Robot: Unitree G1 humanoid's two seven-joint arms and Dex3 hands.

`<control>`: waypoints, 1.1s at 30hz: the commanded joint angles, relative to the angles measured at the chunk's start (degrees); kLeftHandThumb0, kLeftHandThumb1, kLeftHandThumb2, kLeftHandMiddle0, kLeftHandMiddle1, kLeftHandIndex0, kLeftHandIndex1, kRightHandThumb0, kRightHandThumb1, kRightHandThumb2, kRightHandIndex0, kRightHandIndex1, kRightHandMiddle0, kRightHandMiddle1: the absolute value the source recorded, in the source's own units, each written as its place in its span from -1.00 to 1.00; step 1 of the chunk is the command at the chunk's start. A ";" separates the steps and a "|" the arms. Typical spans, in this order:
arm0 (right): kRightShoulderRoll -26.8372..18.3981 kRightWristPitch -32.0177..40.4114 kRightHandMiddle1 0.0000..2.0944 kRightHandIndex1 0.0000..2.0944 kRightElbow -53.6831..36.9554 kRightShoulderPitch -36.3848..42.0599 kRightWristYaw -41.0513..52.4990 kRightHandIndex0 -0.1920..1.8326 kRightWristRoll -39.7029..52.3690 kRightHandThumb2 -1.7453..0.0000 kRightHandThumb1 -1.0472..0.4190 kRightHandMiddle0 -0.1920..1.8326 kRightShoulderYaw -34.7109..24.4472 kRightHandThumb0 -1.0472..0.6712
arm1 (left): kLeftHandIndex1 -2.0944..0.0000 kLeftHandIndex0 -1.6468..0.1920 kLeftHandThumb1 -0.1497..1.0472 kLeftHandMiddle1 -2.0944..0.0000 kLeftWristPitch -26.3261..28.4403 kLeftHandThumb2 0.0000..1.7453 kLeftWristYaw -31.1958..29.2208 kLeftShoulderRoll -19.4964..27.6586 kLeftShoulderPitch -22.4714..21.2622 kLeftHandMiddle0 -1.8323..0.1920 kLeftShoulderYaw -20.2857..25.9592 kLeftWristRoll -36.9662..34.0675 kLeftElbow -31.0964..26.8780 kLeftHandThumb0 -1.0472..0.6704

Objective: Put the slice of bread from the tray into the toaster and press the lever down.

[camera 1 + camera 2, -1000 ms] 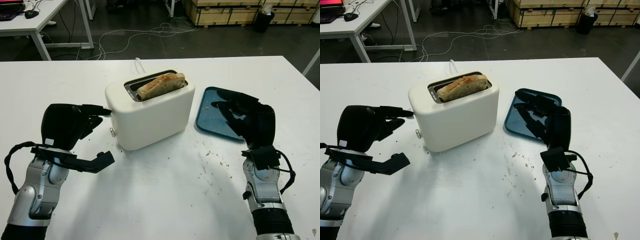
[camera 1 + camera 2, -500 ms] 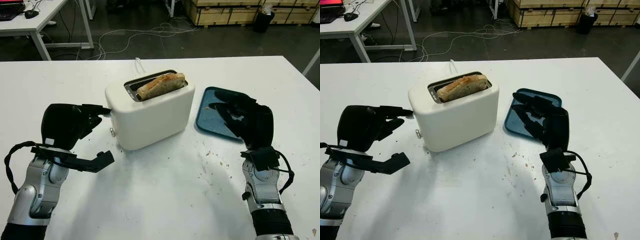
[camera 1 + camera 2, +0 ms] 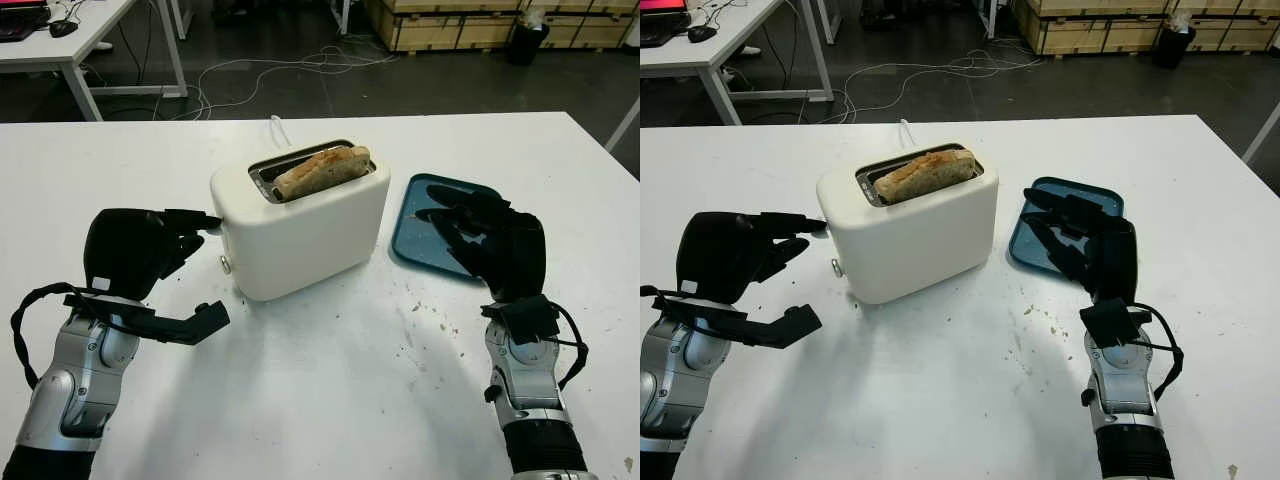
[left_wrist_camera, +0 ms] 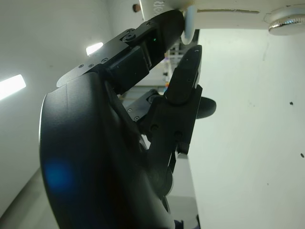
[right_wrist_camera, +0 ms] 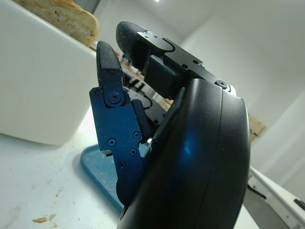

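Fingers (image 3: pixel 205 221) at toaster (image 3: pixel 300 220) lever; no writing legible.

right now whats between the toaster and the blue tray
Only a bare strip of white table separates the toaster from the blue tray, as the left eye view shows.

The bread (image 3: pixel 322 170) stands in the toaster (image 3: pixel 300 230) slot, its lower part hidden inside. The lever on the toaster's left end is covered by the left hand's (image 3: pixel 150 250) fingertip (image 4: pixel 188 21), so its height cannot be told. The right hand (image 3: pixel 490 245) hides the near right part of the tray (image 3: pixel 420 225). In the left wrist view the picture's edge cuts off most of the toaster. Both forearms run off the bench's near edge.
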 commanded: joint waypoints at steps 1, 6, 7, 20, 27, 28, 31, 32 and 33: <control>0.45 -1.04 -1.00 -0.65 -0.90 0.03 0.23 0.24 1.16 0.86 -0.83 0.24 -0.35 -0.21 | 1.00 -0.43 0.78 0.00 -0.51 -0.99 -0.20 0.39 -0.52 -0.43 -0.98 -0.55 1.02 0.04; 0.44 -1.05 -1.00 -0.64 -1.26 0.22 0.34 0.24 1.11 0.86 -0.83 0.24 -0.48 -0.21 | 1.00 -0.43 0.78 0.00 -0.80 -0.99 -0.65 0.59 -0.44 -0.41 -1.51 -0.83 1.07 0.05; 0.46 -1.12 -1.00 -0.64 -1.32 0.26 0.34 0.24 1.14 0.86 -0.83 0.24 -0.50 -0.21 | 1.00 -0.43 0.78 0.00 -0.68 -0.98 -0.79 0.59 -0.39 -0.41 -1.62 -0.79 1.06 0.05; -0.06 -4.74 -1.00 -0.61 -1.55 0.71 2.63 0.24 3.35 0.89 -0.83 0.25 -1.44 -0.13 | 1.00 -0.42 0.79 -0.01 0.28 -0.96 -0.80 0.99 -0.44 -0.38 -5.47 0.80 6.75 0.02; -0.19 -3.31 -1.00 -0.58 -4.52 2.11 4.41 0.22 5.39 0.88 -0.83 0.24 -1.76 -0.17 | 0.94 -0.63 0.79 -0.26 2.29 -0.89 1.98 -1.25 -1.39 -0.19 -8.20 -0.54 14.75 0.03; -0.09 -3.10 -1.00 -0.58 -5.04 2.29 4.79 0.22 5.90 0.88 -0.83 0.24 -1.79 -0.17 | 0.97 -0.57 0.79 -0.22 2.11 -0.88 2.32 -1.78 -1.54 -0.19 -8.48 -1.32 16.06 0.05; 0.06 -2.31 -1.00 -0.57 -6.69 2.88 5.72 0.21 7.00 0.87 -0.83 0.24 -1.78 -0.16 | 1.00 -0.39 0.79 -0.05 2.46 -0.83 2.40 -3.47 -1.57 -0.24 -9.45 -3.30 17.98 0.08; 0.04 -2.34 -1.00 -0.57 -7.02 3.01 5.92 0.20 7.09 0.87 -0.83 0.24 -1.77 -0.16 | 1.00 -0.37 0.79 -0.04 2.74 -0.83 2.41 -3.74 -1.52 -0.25 -9.88 -3.34 18.15 0.08; 0.00 -2.54 -1.00 -0.57 -7.11 3.06 6.21 0.20 7.26 0.87 -0.83 0.24 -1.81 -0.16 | 1.00 -0.35 0.79 -0.02 2.80 -0.81 2.75 -4.03 -1.42 -0.24 -10.28 -3.36 18.42 0.08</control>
